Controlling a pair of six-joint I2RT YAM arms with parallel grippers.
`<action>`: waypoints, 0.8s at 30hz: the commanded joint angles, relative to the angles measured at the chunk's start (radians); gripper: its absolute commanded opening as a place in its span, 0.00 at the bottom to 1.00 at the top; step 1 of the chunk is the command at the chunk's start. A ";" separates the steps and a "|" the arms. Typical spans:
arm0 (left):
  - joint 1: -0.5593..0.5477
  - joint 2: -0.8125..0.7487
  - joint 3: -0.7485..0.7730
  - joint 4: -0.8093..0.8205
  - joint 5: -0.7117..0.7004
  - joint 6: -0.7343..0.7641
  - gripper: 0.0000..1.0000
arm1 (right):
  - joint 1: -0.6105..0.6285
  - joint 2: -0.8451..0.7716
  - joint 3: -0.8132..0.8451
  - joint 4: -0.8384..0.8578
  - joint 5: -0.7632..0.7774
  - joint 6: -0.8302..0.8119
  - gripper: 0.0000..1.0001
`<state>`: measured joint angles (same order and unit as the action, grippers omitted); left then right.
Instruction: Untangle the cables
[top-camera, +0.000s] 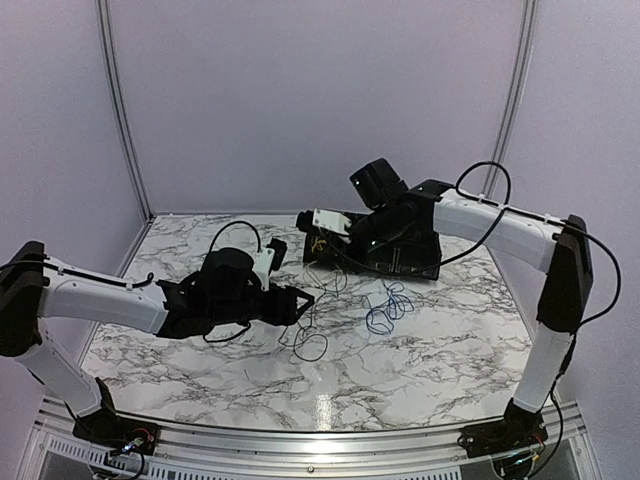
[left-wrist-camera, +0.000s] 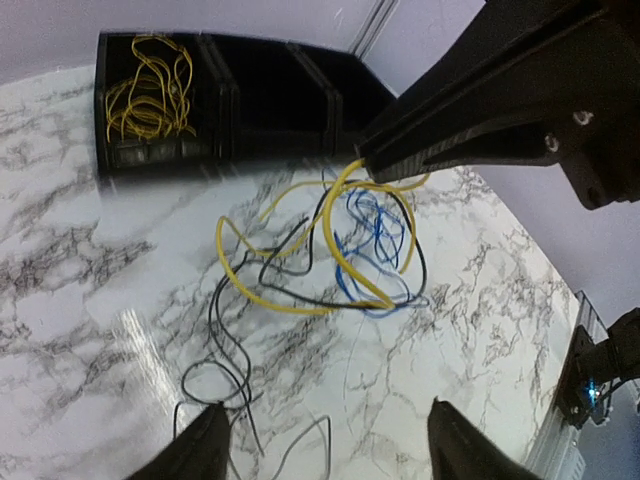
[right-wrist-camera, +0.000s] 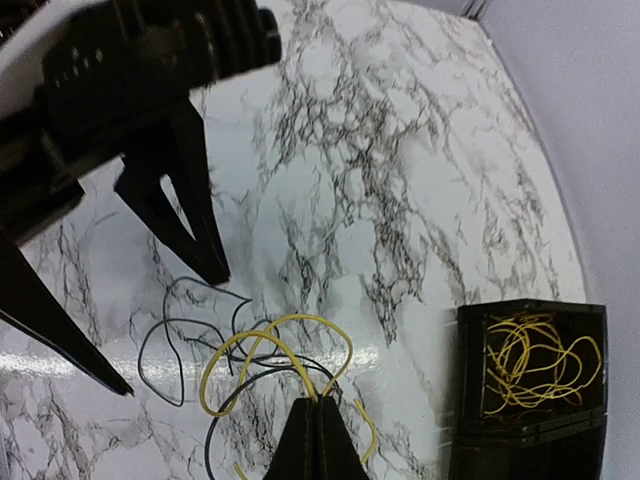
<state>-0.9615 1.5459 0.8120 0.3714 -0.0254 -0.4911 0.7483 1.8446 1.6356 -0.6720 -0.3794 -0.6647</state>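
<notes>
Right gripper: my jaws are pressed together on a loop of the yellow cable. Left gripper: my jaws stand apart, holding nothing, well above the marble table just short of the tangle. Cables: the yellow one hangs from my right gripper, the black cable and the blue cable lie apart on the table, near a black bin holding more yellow wire.

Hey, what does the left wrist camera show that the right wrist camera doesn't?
Only left wrist: the blue cable, lying apart from the others. Only right wrist: the left arm's housing above the open left claw. Both: the yellow cable pinched by the shut right claw, the black cable, and the black bin holding more yellow wire.
</notes>
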 joint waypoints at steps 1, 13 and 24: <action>-0.002 -0.030 0.070 0.149 -0.145 0.069 0.77 | 0.008 -0.047 0.081 -0.028 -0.083 0.097 0.00; 0.022 0.260 0.278 0.369 -0.099 -0.027 0.65 | 0.007 -0.090 0.238 -0.037 -0.185 0.235 0.00; 0.095 0.524 0.283 0.536 0.065 -0.259 0.29 | 0.004 -0.090 0.573 0.025 -0.323 0.522 0.00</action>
<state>-0.8761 2.0266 1.0874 0.8150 -0.0444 -0.6708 0.7464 1.7836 2.1006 -0.7025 -0.6472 -0.2676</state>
